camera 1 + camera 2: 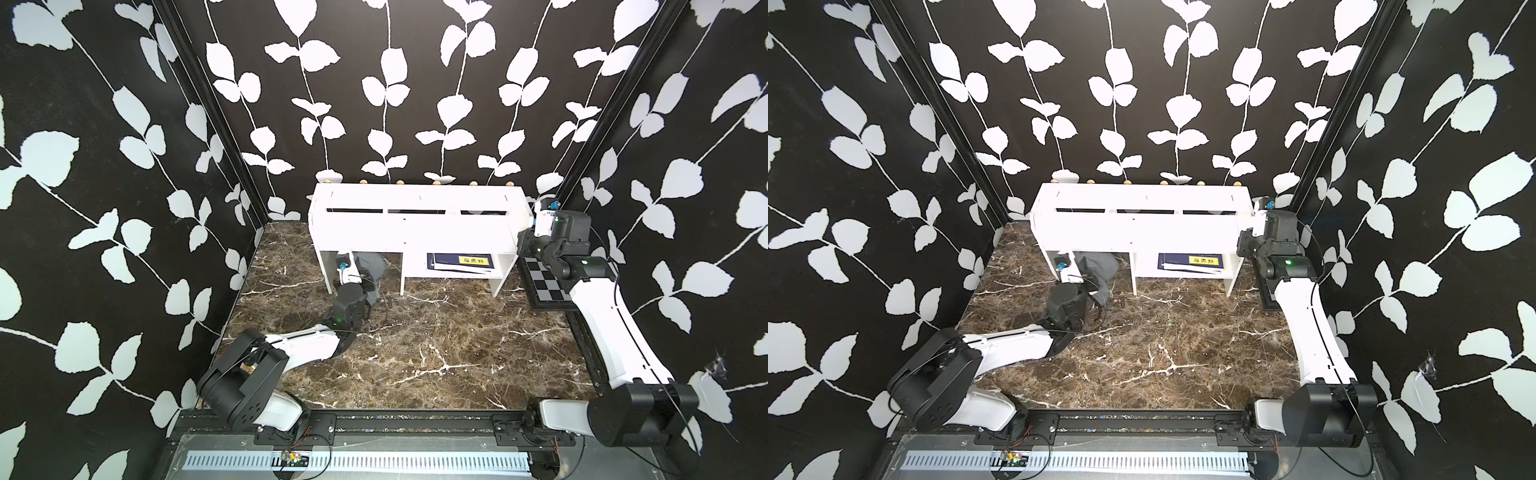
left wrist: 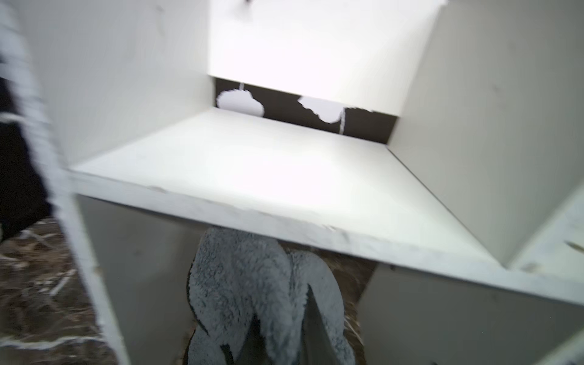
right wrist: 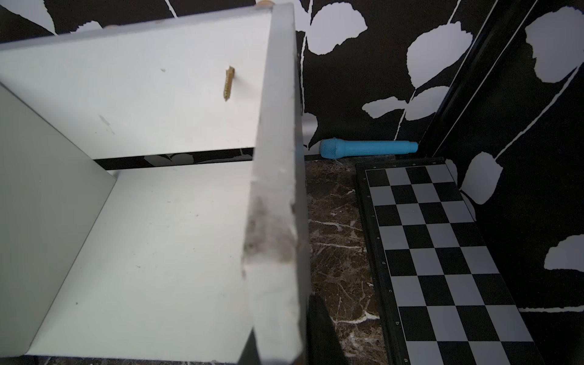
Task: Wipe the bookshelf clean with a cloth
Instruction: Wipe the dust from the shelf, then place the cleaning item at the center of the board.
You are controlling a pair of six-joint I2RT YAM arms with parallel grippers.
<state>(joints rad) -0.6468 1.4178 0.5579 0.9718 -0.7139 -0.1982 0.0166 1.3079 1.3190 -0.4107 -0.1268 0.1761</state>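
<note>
Left arm (image 1: 299, 343) and right arm (image 1: 602, 324): white moulded link shells joined by black cylindrical joint housings. A green indicator light shows on a joint near each wrist. Thin black cables run along the links. Each wrist carries a white module with a blue fitting. Both bases bolt to a black rail (image 1: 415, 417) on the bench's near edge.

On the chessboard (image 3: 442, 252), at about 3 o'clock on the table (image 1: 415, 353), we read small white letters a, b, c, d and e along the black frame edge facing the bookshelf (image 3: 158, 221). The marks beyond them are too blurred for us. At about 1 o'clock, the blue book (image 1: 446, 259) carries a yellow label (image 1: 473, 260) whose dark characters we cannot make out.
</note>
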